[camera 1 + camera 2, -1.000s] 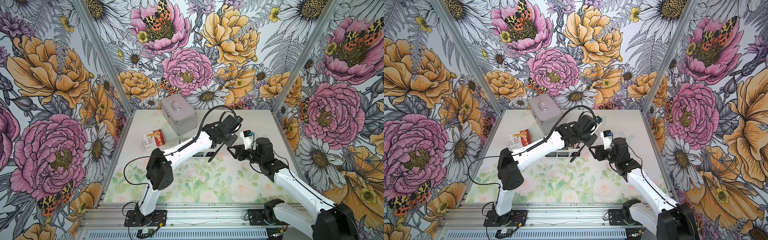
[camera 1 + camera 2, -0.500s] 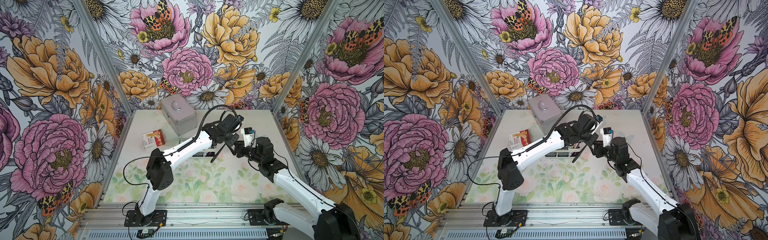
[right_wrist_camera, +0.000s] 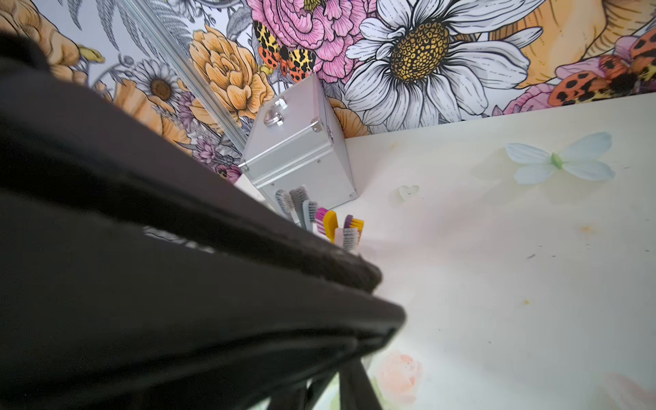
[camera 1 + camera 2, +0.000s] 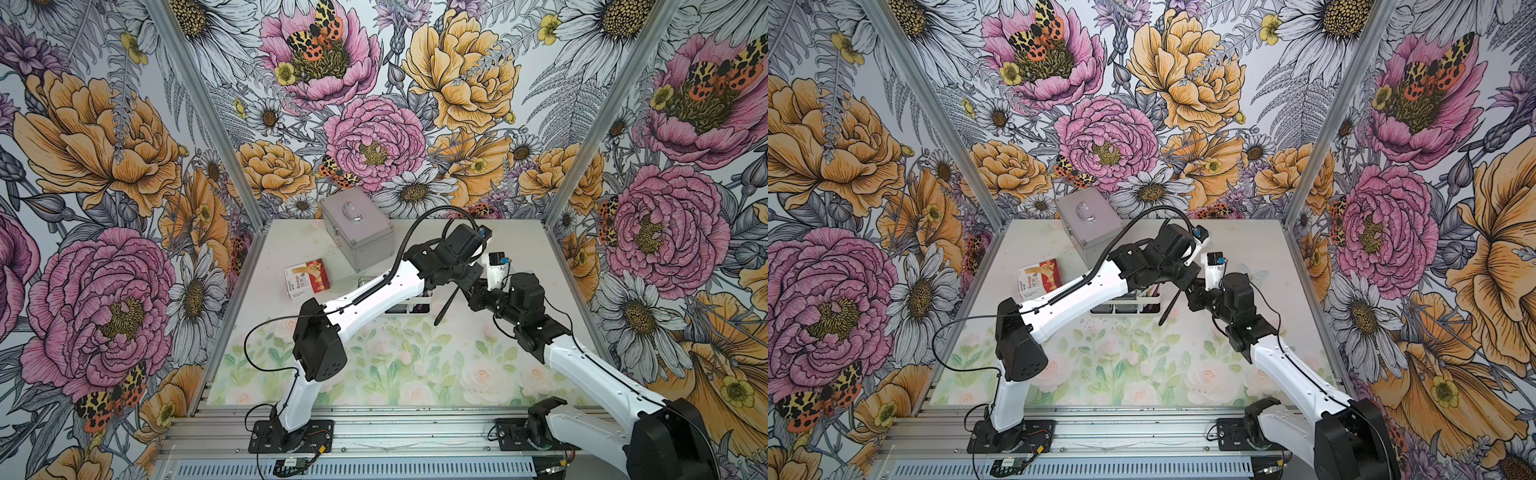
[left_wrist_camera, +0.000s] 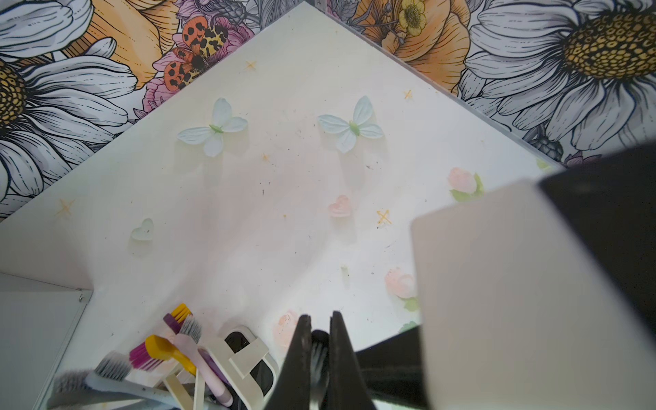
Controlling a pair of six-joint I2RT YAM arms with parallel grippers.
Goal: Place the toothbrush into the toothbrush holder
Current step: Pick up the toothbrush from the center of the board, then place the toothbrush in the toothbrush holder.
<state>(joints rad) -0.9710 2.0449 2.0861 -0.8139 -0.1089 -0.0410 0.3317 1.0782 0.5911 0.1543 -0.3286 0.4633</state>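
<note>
Change: the right gripper [image 4: 471, 293] has just gone from half-spread to pressed together, after moving in beside the left gripper [image 5: 320, 319]. Can't tell if it catches the handle. The left gripper pinches the black toothbrush [image 4: 445, 306] by its bristle head. The handle hangs tilted just beside the toothbrush holder [image 4: 1129, 306], not in it. Probably a regrasp before insertion.
</note>
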